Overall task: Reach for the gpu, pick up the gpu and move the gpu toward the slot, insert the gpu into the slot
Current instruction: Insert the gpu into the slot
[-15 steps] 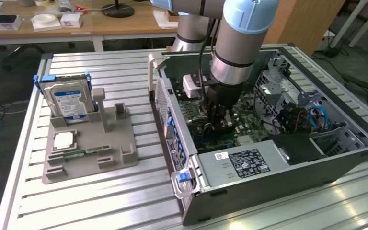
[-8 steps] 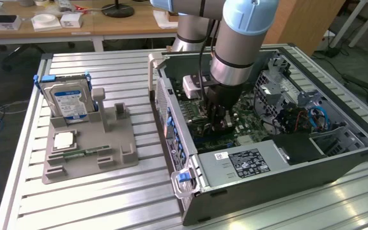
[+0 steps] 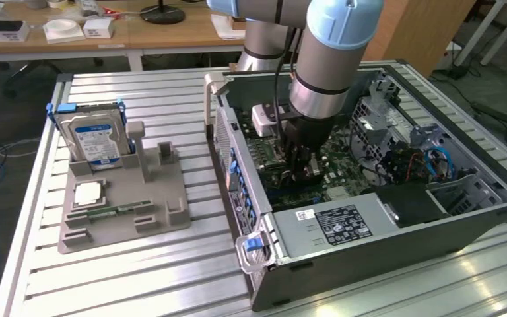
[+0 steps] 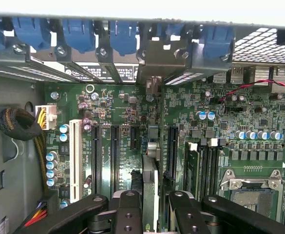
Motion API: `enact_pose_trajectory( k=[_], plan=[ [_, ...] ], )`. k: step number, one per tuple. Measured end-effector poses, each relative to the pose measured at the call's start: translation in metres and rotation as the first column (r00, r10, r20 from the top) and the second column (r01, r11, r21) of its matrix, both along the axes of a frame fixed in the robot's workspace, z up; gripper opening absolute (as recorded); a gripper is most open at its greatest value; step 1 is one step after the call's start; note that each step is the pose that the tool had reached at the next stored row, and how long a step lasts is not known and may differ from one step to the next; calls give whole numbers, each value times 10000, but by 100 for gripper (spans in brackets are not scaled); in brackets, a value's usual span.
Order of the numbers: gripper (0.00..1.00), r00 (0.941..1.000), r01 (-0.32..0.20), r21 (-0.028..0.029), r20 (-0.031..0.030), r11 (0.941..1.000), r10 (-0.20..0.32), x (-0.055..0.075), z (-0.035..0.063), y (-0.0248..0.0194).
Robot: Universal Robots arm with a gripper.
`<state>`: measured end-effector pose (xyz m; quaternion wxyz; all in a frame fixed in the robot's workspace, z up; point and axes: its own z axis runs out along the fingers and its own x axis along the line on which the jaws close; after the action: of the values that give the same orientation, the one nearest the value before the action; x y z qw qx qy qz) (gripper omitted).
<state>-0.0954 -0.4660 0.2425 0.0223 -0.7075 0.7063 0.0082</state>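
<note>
Gripper (image 4: pixel 149 207) fingers pinch the gpu (image 4: pixel 150 161) edge-on above the green motherboard (image 4: pixel 132 107), inside the open computer case (image 3: pixel 359 244). To its right lies the slot (image 4: pixel 172 146); a slight sideways offset or tilt could jam the card's edge beside it.

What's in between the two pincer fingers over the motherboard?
The gpu, seen edge-on in the wrist view, gripped between the fingers of the pincer above the green motherboard.
</note>
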Motion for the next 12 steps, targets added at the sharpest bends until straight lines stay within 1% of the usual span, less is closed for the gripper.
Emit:
enact_pose_trajectory(
  k=[12],
  plan=[
    [26, 10000, -1, 0, 1, 10000, 1, -15, -3, 0]
  ],
)
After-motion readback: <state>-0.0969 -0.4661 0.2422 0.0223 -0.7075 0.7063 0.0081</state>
